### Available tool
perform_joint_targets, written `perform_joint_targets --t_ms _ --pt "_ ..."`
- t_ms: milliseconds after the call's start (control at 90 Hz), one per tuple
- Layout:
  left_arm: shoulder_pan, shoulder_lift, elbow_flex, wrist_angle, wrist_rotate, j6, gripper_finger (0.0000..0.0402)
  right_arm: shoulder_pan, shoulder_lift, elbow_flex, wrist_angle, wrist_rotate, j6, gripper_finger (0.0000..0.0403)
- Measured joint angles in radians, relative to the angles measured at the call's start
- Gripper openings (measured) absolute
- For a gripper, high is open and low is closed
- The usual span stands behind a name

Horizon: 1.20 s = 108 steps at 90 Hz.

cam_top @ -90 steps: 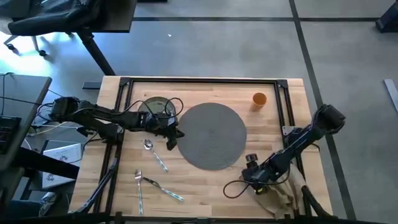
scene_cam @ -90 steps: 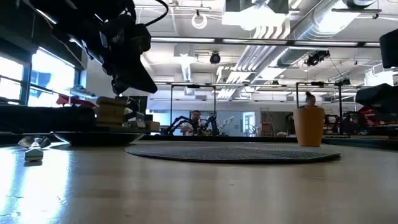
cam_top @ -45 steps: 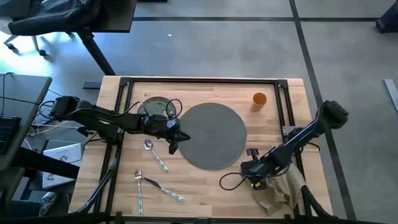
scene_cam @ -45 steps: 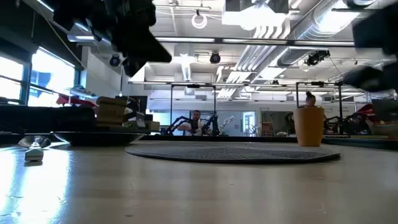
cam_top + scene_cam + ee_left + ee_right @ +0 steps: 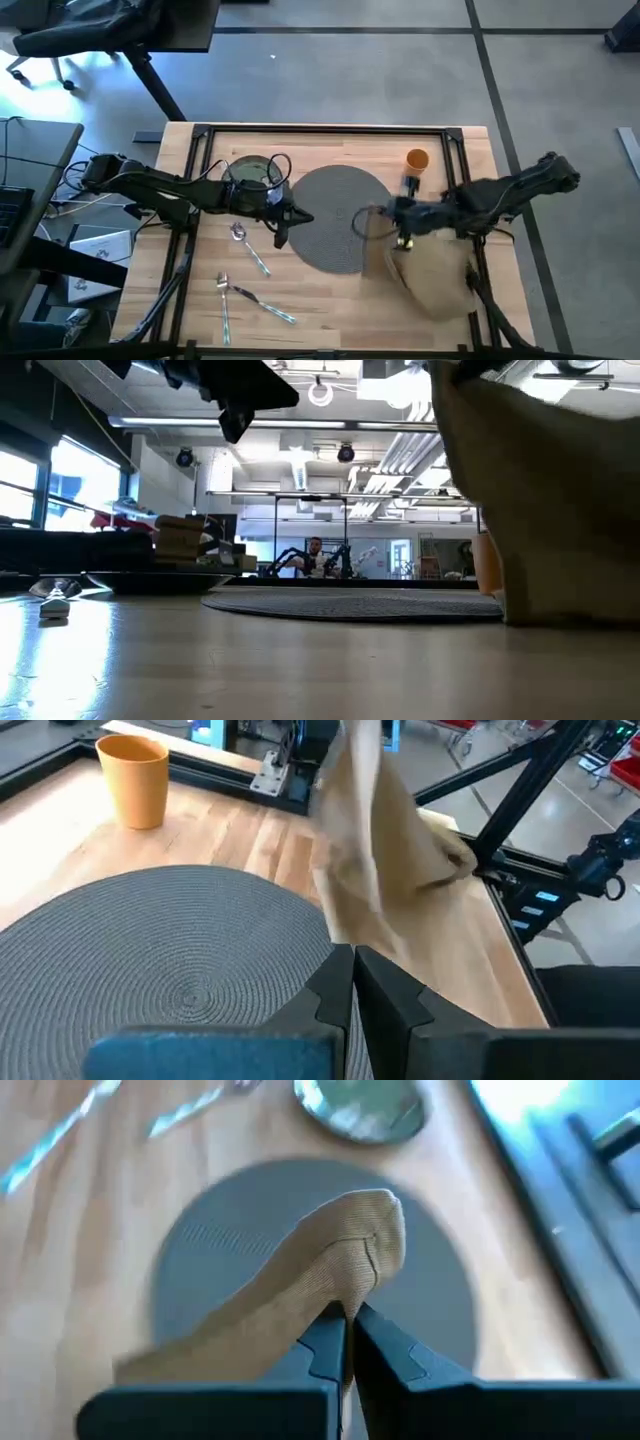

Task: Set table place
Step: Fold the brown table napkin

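— Why does the left claw (image 5: 283,238) hang empty and clenched at the mat's (image 5: 335,215) left edge, by the plate (image 5: 250,173) and cutlery (image 5: 250,260)?

— It seems parked, leaving the mat clear.

— And the right claw (image 5: 403,243)?

— It pinches a fold of the napkin (image 5: 430,275), lifted so the cloth drapes over the mat's right edge and the table (image 5: 330,300). The cup (image 5: 417,159) waits beyond.

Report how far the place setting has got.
Done: only the round grey woven mat lies centred on the wooden table. In hand: the right hand is shut on the beige cloth napkin, lifted beside the mat. The left hand, shut and empty, hovers at the mat's edge. Left: small green plate, pale-handled cutlery, orange cup.
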<state>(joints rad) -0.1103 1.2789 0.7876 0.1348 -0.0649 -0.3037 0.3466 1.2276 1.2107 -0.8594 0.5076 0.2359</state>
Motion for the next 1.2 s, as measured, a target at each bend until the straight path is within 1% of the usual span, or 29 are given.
perform_joint_targets --t_ms 44,133,211,311,500,589,656,789,911,1033,1200 --pt "0.0 0.001 0.0 -0.001 -0.005 -0.001 0.0 -0.02 -0.006 0.01 0.002 -0.001 -0.018 0.0" --pt "0.0 0.013 0.0 0.0 -0.058 -0.002 0.0002 -0.047 -0.011 0.023 0.0 -0.002 -0.053 0.0" --pt "0.008 0.037 0.0 0.011 -0.068 -0.022 0.0014 -0.061 -0.012 0.026 0.002 -0.005 -0.078 0.0" --pt "0.015 0.095 0.0 0.052 -0.063 -0.057 0.0046 -0.086 -0.01 0.026 0.002 -0.011 -0.09 0.0" --pt "0.015 0.264 0.003 0.21 -0.015 -0.043 0.0125 -0.129 -0.011 0.026 0.024 -0.01 -0.127 0.0" --pt "0.015 0.351 0.042 0.219 0.009 -0.043 0.0151 -0.141 -0.011 0.026 0.028 -0.024 -0.132 0.0" --pt "0.014 0.419 0.09 0.221 0.042 -0.041 0.0164 -0.149 -0.011 0.026 0.036 -0.041 -0.132 0.0" --pt "0.014 0.55 0.196 0.223 0.117 -0.018 0.0172 -0.157 -0.011 0.026 0.045 -0.041 -0.132 0.0" --pt "0.019 0.628 0.263 0.213 0.189 -0.018 0.0172 -0.157 -0.012 0.026 0.051 -0.018 -0.132 0.0" --pt "0.023 0.676 0.294 0.2 0.196 -0.027 0.0172 -0.157 -0.021 0.026 0.063 0.044 -0.132 0.0" --pt "0.027 0.739 0.335 0.202 0.193 -0.025 0.0172 -0.157 -0.046 0.026 0.12 0.057 -0.151 0.0"
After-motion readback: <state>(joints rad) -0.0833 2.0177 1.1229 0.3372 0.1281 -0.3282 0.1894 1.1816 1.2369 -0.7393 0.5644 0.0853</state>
